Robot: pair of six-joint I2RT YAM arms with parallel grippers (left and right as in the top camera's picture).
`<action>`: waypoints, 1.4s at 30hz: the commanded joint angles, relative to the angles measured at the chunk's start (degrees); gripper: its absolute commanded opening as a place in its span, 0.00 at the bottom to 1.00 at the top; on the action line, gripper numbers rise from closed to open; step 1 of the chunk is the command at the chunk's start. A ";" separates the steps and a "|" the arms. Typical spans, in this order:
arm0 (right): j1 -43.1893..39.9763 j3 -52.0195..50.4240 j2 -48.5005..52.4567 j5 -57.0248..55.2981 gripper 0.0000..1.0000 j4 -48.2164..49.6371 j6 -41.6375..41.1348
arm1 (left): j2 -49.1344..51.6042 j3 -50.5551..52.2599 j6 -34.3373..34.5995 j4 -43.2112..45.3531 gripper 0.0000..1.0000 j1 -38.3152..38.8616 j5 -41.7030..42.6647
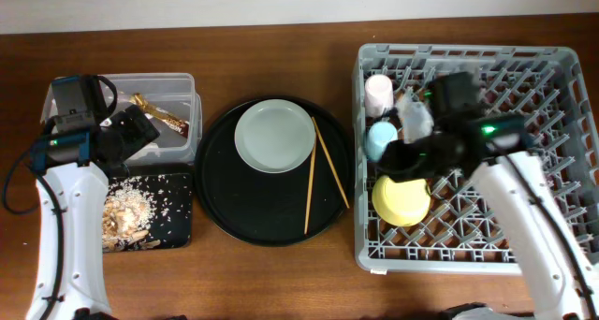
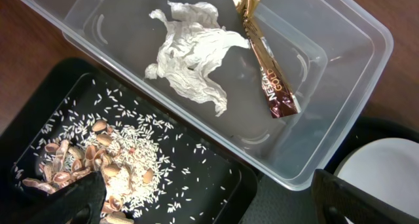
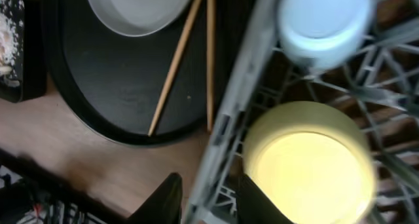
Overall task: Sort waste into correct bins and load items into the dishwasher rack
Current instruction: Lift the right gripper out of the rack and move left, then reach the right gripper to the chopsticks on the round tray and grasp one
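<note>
My left gripper [image 1: 131, 133] [image 2: 219, 201] hangs open and empty over the near wall of the clear box [image 2: 353, 99], which holds the crumpled tissue [image 2: 190, 54] and gold-brown wrapper [image 2: 265, 67]. Food scraps [image 2: 98, 165] lie in the shallow black tray [image 1: 178, 226]. The grey rack [image 1: 543, 226] holds a pink cup [image 1: 378, 94], a blue cup [image 1: 380, 140] and the yellow bowl [image 3: 308, 171]. My right gripper [image 1: 404, 161] [image 3: 213, 201] hovers at the bowl's left rim, jaws apart, with only the rack's wall showing between them. The plate [image 1: 274, 135] and two chopsticks [image 1: 312, 184] lie on the round tray.
The large round black tray [image 1: 225, 189] sits between the bins and the rack. The rack's left wall [image 3: 236, 119] runs directly under my right fingers. Bare wooden table shows in front of the trays and rack.
</note>
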State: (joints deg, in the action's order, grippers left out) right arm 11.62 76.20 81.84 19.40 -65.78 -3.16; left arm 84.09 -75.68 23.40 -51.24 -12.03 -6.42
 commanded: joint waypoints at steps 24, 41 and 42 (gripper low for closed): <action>10.93 -1.03 16.79 -16.61 0.20 8.55 -11.34 | -0.85 -0.87 -0.72 -0.09 0.99 -0.13 -0.02; 10.91 -1.11 19.19 -16.61 0.12 6.25 -11.30 | -0.85 -0.87 -0.72 -0.07 0.99 -0.13 -0.02; 10.91 -1.11 19.19 -16.61 0.13 6.36 -11.30 | -0.85 -0.87 -0.72 -0.07 0.99 -0.13 -0.02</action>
State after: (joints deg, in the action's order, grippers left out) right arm 22.24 75.75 100.09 3.09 -59.48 -15.86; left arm 84.09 -75.68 23.40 -51.27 -12.03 -6.42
